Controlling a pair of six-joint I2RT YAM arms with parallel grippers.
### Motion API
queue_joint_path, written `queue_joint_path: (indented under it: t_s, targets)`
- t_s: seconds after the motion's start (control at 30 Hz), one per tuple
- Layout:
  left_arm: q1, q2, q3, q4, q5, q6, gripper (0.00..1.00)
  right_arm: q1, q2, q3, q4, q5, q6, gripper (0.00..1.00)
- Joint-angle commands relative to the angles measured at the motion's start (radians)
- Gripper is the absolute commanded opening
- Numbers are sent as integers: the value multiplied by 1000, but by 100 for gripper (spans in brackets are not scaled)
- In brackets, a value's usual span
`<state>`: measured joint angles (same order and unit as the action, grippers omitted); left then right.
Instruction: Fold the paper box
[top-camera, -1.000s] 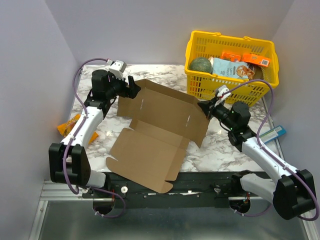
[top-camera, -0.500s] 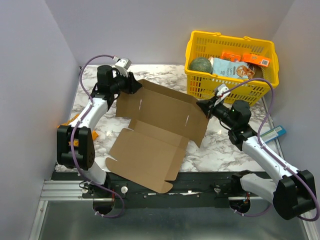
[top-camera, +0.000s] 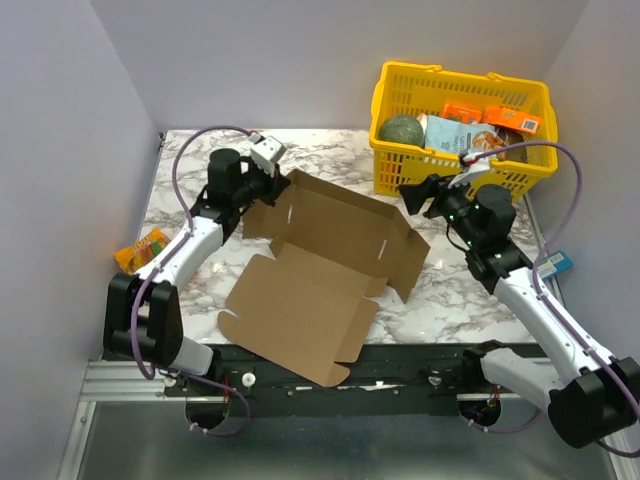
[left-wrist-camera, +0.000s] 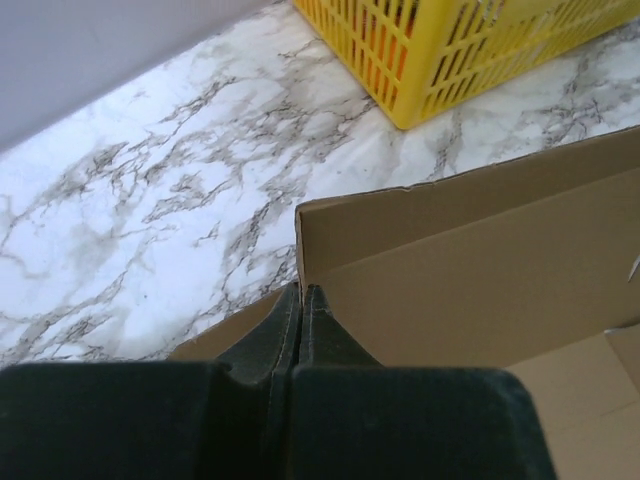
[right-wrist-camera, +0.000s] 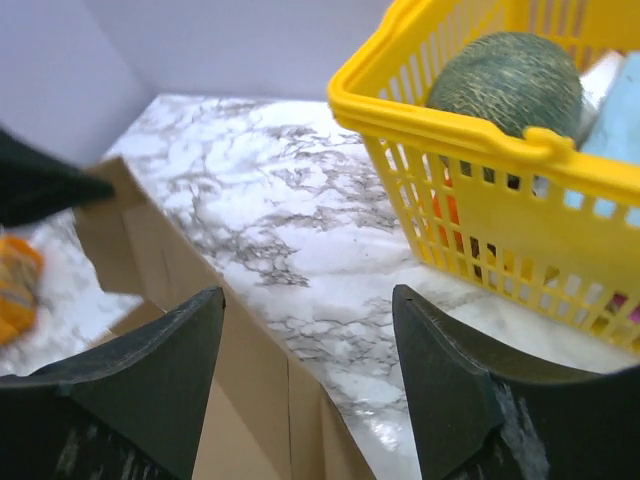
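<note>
The paper box (top-camera: 310, 290) is a brown cardboard sheet lying open mid-table, its far panel tilted up as a wall. My left gripper (top-camera: 278, 187) is shut on the far-left corner of that wall; in the left wrist view its fingertips (left-wrist-camera: 302, 292) pinch the upright edge of the cardboard (left-wrist-camera: 480, 290). My right gripper (top-camera: 412, 192) stands open above the wall's far-right corner and holds nothing. In the right wrist view its fingers (right-wrist-camera: 308, 291) straddle the top edge of the cardboard (right-wrist-camera: 260, 385) without touching it.
A yellow plastic basket (top-camera: 382, 100) with a green melon (top-camera: 401, 129) and packets stands at the back right, close behind my right gripper. An orange snack packet (top-camera: 140, 250) lies at the left table edge. A blue packet (top-camera: 553, 265) lies at the right edge.
My left gripper has moved right and shut on the box's far-left corner. My right gripper has opened, let go of the right corner and risen toward the basket. The box has shifted slightly right.
</note>
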<state>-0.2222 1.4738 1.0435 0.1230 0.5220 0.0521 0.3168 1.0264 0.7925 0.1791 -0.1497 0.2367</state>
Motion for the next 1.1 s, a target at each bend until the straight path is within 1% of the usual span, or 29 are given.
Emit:
queue_joint_path:
  t_s: [0.0,0.07,0.1,0.13,0.17,0.2,0.23,0.3,0.33,0.37,0.4,0.43,0.47,0.53,0.57,0.6,0.63,0.67,0.7,0.8,0.87,0.93,1.07]
  targets:
    - [-138,-133,-121,76,-220,135,0,-5,-141,4,-176,210,411,76]
    - [-160,-145,-140,86,-260,140,0,-4,-195,-38,-176,126,534,76]
    - [-169,-151,-143,90,-283,141,0,-2,-204,-51,-164,86,661,76]
    - [-186,-155,-155,95,-290,143,0,2,-210,-68,-146,0,724,75]
    - [-193,-155,-161,108,-298,143,0,8,-213,-99,-120,-31,783,75]
    - [-201,-156,-166,112,-316,147,0,21,-216,-116,-68,-54,885,75]
    - [-218,-156,-175,118,-326,152,0,51,-218,-125,-47,-79,933,75]
    - [-235,-153,-181,124,-355,152,0,97,-216,-124,2,-76,996,75]
    - [-241,-152,-181,124,-390,155,0,128,-213,-107,-10,-39,991,75]
    - [-252,-152,-183,132,-405,152,0,193,-209,-79,-27,-13,980,75]
    - [-255,-153,-184,133,-419,149,0,230,-203,-38,-39,17,943,75]
    - [-259,-155,-188,135,-450,143,0,264,-180,-18,-47,71,923,75]
    - [-266,-158,-192,145,-462,132,0,315,-161,-3,-58,85,918,75]
    - [-278,-173,-212,162,-511,106,0,335,-106,-2,-58,79,981,76]
    - [-287,-178,-220,173,-574,95,0,359,-94,-15,-38,87,1012,76]
    - [-308,-187,-224,175,-603,82,0,381,-79,-30,2,107,1067,76]
    - [-321,-193,-233,176,-634,77,0,402,-66,-41,13,130,1091,76]
    - [-327,-196,-240,178,-680,69,0,451,-36,-36,25,195,1104,76]
    - [-339,-208,-244,176,-697,48,0,473,-19,-29,19,225,1118,76]
    - [-345,-231,-261,175,-714,15,0,513,46,-3,11,312,1168,76]
    - [-355,-248,-281,193,-708,15,0,515,78,-3,11,357,1205,76]
    - [-364,-268,-304,207,-717,15,0,515,122,-6,-6,386,1292,78]
    - [-379,-274,-321,228,-738,22,0,515,191,17,-36,511,1382,78]
